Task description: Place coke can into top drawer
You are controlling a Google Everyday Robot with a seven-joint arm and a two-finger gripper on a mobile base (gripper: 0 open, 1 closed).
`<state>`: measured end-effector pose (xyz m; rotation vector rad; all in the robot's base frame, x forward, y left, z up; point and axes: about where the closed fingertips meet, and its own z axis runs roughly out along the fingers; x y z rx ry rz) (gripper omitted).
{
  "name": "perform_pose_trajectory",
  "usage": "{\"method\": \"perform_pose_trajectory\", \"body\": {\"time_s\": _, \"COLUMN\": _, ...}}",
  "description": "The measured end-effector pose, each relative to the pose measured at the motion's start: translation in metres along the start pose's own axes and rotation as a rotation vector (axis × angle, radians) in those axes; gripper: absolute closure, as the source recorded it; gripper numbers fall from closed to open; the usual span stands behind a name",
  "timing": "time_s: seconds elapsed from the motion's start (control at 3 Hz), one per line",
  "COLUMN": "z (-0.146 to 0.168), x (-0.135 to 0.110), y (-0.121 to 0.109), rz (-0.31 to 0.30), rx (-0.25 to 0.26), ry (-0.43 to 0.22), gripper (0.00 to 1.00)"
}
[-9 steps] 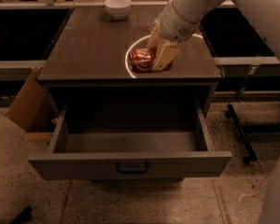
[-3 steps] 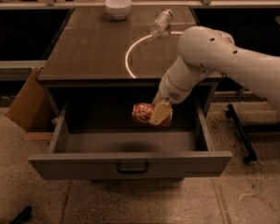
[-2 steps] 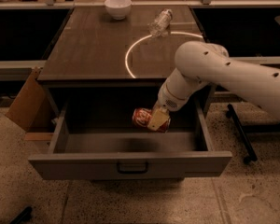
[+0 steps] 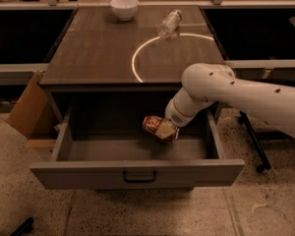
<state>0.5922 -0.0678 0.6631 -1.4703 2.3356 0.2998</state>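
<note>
The top drawer (image 4: 137, 173) of the grey cabinet is pulled out, its inside in view. My gripper (image 4: 166, 130) reaches down into the drawer at its right of centre and is opening to let go of the coke can (image 4: 151, 124). The red can lies on its side in the fingers, low over the drawer floor near the back. Whether it touches the floor I cannot tell. My white arm (image 4: 226, 90) comes in from the right over the drawer's right side.
On the cabinet top (image 4: 98, 48) lie a clear plastic bottle (image 4: 168, 23) on its side and a white bowl (image 4: 124, 7) at the back. A cardboard box (image 4: 27, 107) leans at the cabinet's left. A black stand's legs (image 4: 253, 141) are on the floor at right.
The gripper took the can off the cabinet top, carried it forward and lowered it into the open drawer. Over the last second it sank a little deeper.
</note>
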Motion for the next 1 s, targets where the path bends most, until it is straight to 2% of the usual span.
{"method": "perform_pose_trajectory", "body": {"time_s": 0.33, "z": 0.008, "x": 0.007, "y": -0.003, "rz": 0.029, "rx": 0.003, "ry": 0.000, "gripper": 0.04}}
{"method": "perform_pose_trajectory", "body": {"time_s": 0.67, "z": -0.007, "x": 0.018, "y": -0.010, "rz": 0.049, "rx": 0.037, "ry": 0.004, "gripper": 0.00}}
{"method": "perform_pose_trajectory", "body": {"time_s": 1.0, "z": -0.040, "x": 0.034, "y": -0.016, "rz": 0.071, "rx": 0.085, "ry": 0.008, "gripper": 0.00}}
